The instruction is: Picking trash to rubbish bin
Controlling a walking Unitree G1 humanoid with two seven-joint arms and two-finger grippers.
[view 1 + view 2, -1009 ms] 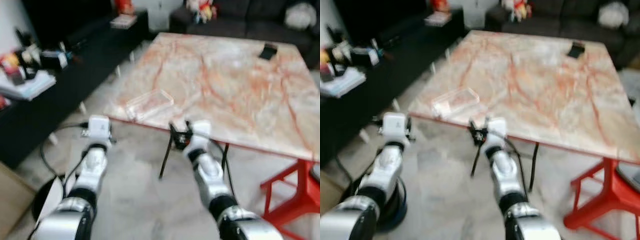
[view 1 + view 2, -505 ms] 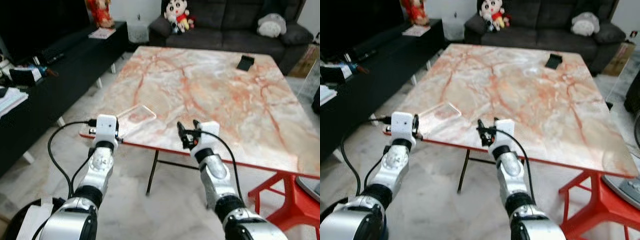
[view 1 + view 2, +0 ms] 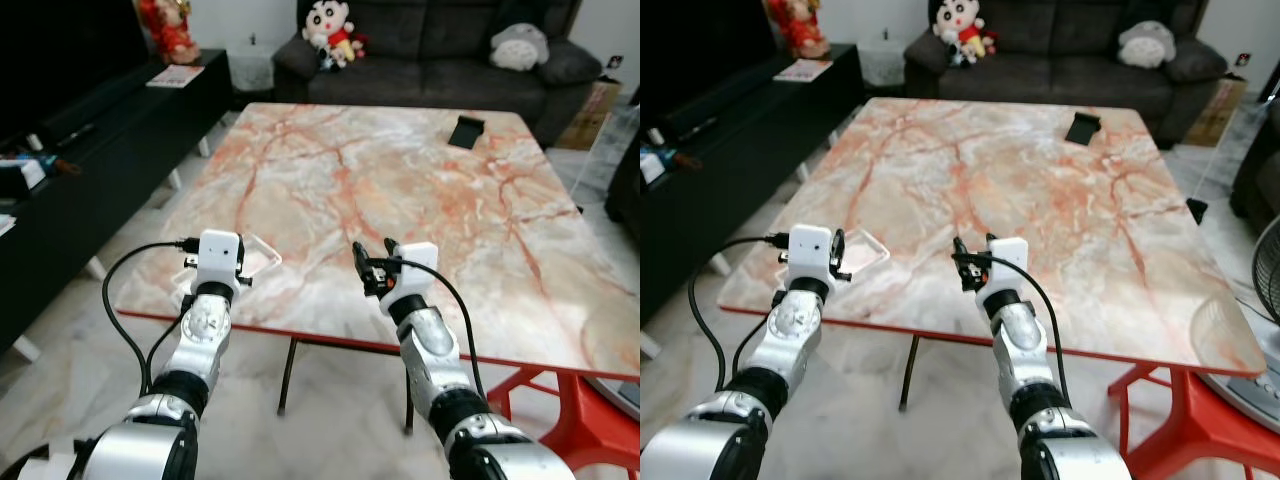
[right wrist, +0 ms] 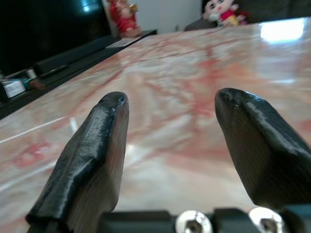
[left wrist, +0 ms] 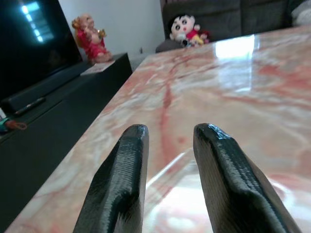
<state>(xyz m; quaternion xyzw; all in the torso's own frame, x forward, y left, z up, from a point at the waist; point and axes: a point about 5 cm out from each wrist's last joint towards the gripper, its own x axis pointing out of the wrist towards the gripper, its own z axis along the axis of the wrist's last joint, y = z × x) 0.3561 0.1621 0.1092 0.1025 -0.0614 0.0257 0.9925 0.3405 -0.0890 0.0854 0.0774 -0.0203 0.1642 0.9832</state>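
Both grippers hover at the near edge of the marble table point(image 3: 420, 180): the left gripper point(image 5: 167, 145) and right gripper point(image 4: 170, 121) each have fingers apart, holding nothing. A clear plastic tray point(image 3: 262, 255) lies on the table just beyond the left gripper; farther off, near the far edge, sits a small black object point(image 3: 466, 130).

Both pincers, left point(image 5: 167, 141) and right point(image 4: 167, 114), now over table point(image 3: 420, 180).
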